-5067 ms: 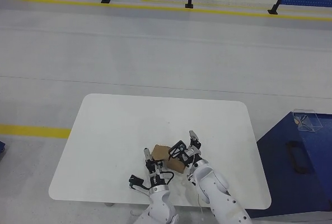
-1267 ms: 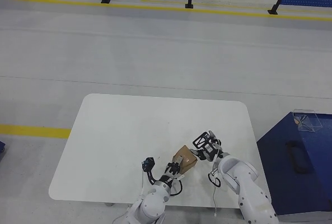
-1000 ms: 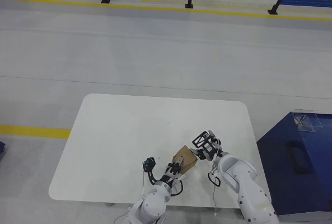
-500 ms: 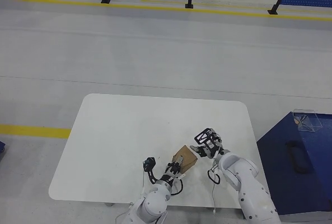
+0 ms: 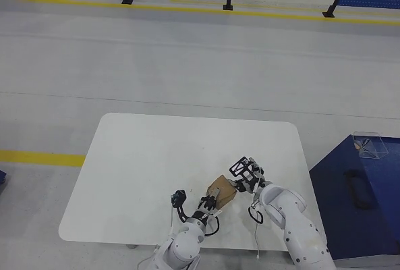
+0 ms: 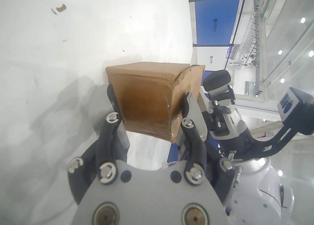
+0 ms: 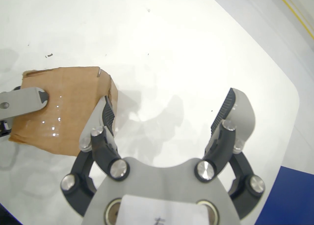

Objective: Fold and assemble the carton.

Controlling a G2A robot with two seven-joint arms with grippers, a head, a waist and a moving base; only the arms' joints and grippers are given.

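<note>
You see a brown carton (image 5: 222, 188), folded into a box with one crumpled corner and glossy tape, tilted over the near right part of the white table (image 5: 139, 155). Your left gripper (image 6: 148, 103) clamps its opposite sides. Your right gripper (image 7: 169, 103) is spread wide, one finger against the carton's corner. The table's near edge is close; broad tabletop stretches far and left.
</note>
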